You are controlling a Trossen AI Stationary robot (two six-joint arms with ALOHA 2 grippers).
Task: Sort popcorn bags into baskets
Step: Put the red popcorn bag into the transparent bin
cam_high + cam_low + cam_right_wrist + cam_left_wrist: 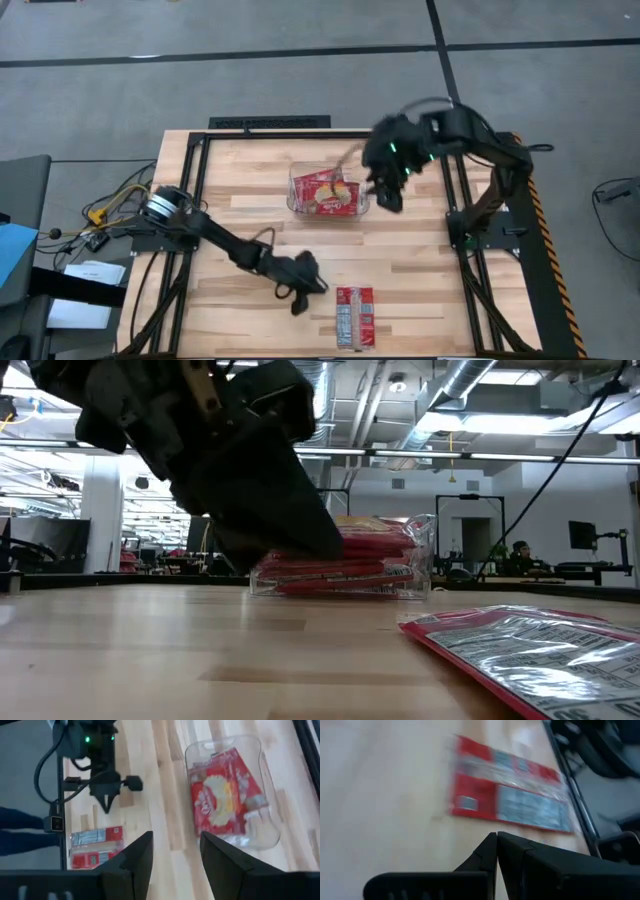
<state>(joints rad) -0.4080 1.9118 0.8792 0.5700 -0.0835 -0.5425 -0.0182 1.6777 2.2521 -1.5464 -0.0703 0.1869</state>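
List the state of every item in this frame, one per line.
clear bin: upright on the table, holding popcorn bags.
popcorn bags in the bin: stacked flat.
popcorn bags on the table: lying flat near the front edge.
left gripper: shut, empty, beside those bags.
right gripper: open, empty, above the table by the bin.

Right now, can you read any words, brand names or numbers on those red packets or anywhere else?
None can be read.
Loose popcorn bag on the table: grey printed panel, too blurred.
Popcorn bags in the clear basket: popcorn picture and white lettering, too small.
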